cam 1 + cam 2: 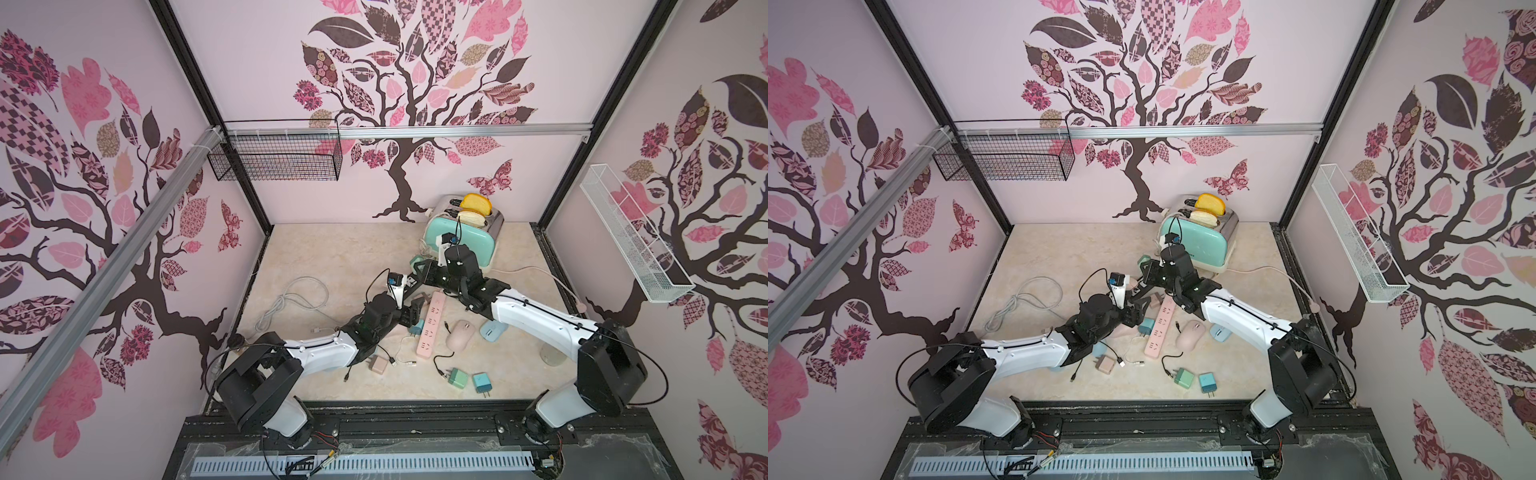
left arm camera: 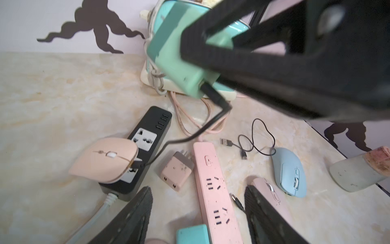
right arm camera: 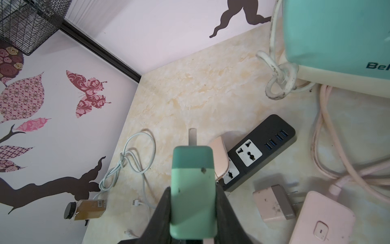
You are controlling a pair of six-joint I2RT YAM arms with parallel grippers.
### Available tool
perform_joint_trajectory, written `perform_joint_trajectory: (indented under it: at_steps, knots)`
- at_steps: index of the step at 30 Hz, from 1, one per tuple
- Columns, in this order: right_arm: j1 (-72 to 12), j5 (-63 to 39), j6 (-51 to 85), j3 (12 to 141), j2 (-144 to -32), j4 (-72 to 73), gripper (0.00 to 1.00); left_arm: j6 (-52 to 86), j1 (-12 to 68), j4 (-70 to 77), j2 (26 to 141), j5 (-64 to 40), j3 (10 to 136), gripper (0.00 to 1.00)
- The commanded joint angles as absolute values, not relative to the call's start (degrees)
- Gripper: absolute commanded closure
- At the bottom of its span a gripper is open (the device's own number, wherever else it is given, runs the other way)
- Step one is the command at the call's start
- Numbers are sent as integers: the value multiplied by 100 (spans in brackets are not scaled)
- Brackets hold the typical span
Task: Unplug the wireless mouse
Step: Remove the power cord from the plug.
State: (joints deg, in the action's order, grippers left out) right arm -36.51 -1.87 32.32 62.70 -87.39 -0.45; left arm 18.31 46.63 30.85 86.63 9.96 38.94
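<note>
Right now the right fingers (image 3: 161, 211) are clamped on the sides of a green charger (image 3: 192, 179). They hold it up off the table (image 2: 52, 95) in front of the toaster (image 1: 473, 245). A black cable (image 2: 190, 137) runs out of the charger's end and drops down to the peach mouse (image 2: 103, 159), where its plug sits in the mouse's front edge. That mouse lies tilted across the black power strip (image 2: 152, 124), near the middle of the table. The left fingers (image 2: 135, 215) stand wide apart with nothing between them, hovering low over the pink power strip (image 2: 213, 190). A pink charger (image 2: 177, 171) lies between the two strips. A blue mouse (image 2: 289, 171) and a pink mouse (image 1: 460, 334) rest on the right arm's side of the pink strip.
</note>
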Motion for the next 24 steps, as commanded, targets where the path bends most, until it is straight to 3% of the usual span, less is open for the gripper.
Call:
perform_joint_trajectory:
  at_steps: [1,7,10,13,15,17,18,24]
  knots:
    - [-3658,-371,3299,6242,-8613,71,100,1358,4703,3138,8738,1464,4033,28]
    - [-3661,-684,3572,6161,-8639,182,100,1185,4710,3259,8946,1455,4125,28]
    - [-3665,-833,3756,6093,-8701,304,100,1151,4711,3355,9056,1342,4164,33]
    - [-3665,-922,3842,6006,-8725,398,100,1112,4711,3381,9051,1323,4162,44]
    - [-3666,-939,3843,5956,-8738,443,100,1115,4711,3393,9019,1276,4153,62]
    - [-3665,-911,3841,5922,-8763,445,100,1151,4711,3427,8936,1194,4123,92]
    - [-3666,-872,3820,5914,-8773,441,100,1189,4711,3412,8881,1175,4115,100]
    - [-3659,-279,3665,6119,-8933,-38,100,1897,4704,3289,8493,1145,3732,100]
